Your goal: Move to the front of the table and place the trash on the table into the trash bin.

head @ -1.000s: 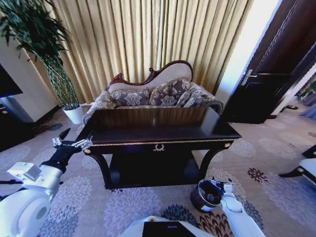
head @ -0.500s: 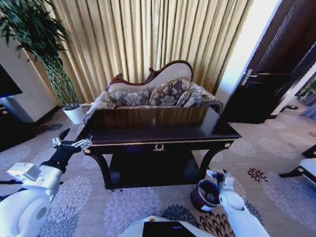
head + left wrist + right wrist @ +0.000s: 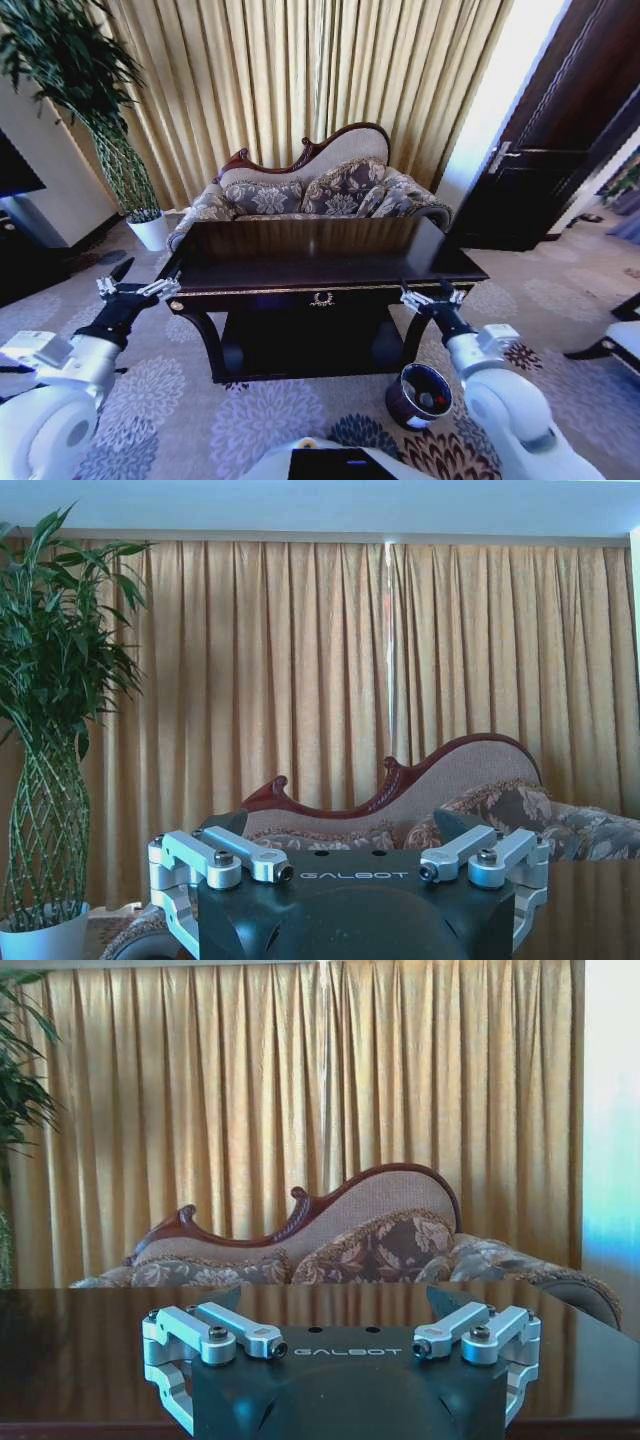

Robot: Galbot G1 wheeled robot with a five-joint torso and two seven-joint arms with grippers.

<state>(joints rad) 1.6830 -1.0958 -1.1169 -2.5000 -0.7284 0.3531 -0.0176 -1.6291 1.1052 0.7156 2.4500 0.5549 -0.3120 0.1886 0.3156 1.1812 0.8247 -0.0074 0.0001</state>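
Now the trash bin (image 3: pixel 418 395) stands on the carpet by the table's (image 3: pixel 330 262) front right leg, with small pieces of trash (image 3: pixel 430 399) lying inside it, one reddish. Above it, the right gripper (image 3: pixel 431 297) hangs at the table's front right corner, its jaws spread apart and holding nothing. At the front left corner the left gripper (image 3: pixel 131 289) hovers off the edge, likewise spread wide and empty
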